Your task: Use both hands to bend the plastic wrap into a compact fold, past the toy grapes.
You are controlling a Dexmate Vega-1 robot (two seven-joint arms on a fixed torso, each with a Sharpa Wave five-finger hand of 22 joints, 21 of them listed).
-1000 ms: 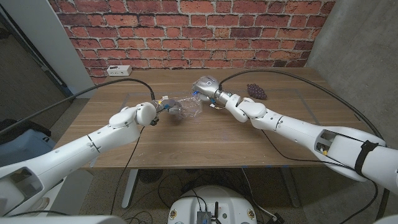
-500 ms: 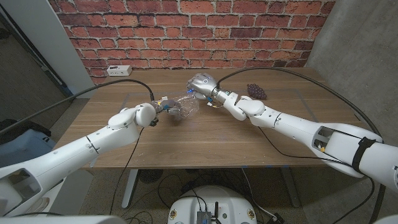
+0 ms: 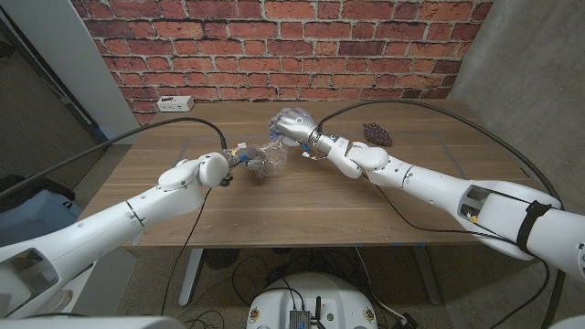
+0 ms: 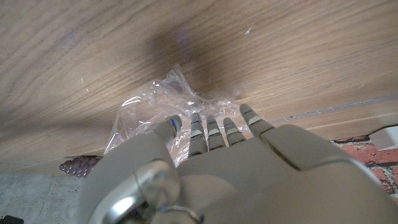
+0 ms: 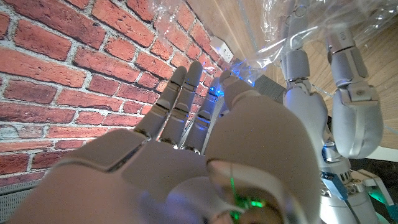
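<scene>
Left hand [image 3: 217, 168] and right hand [image 3: 297, 125] both grip the crumpled plastic wrap [image 3: 266, 157] above the counter [image 3: 302, 206]; toy grapes [image 3: 377, 132] lie at 3 o'clock.

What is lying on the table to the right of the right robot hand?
To the right of the right robot hand, the toy grapes sit near the table's far edge. That hand holds the plastic wrap, hiding part of it.
</scene>
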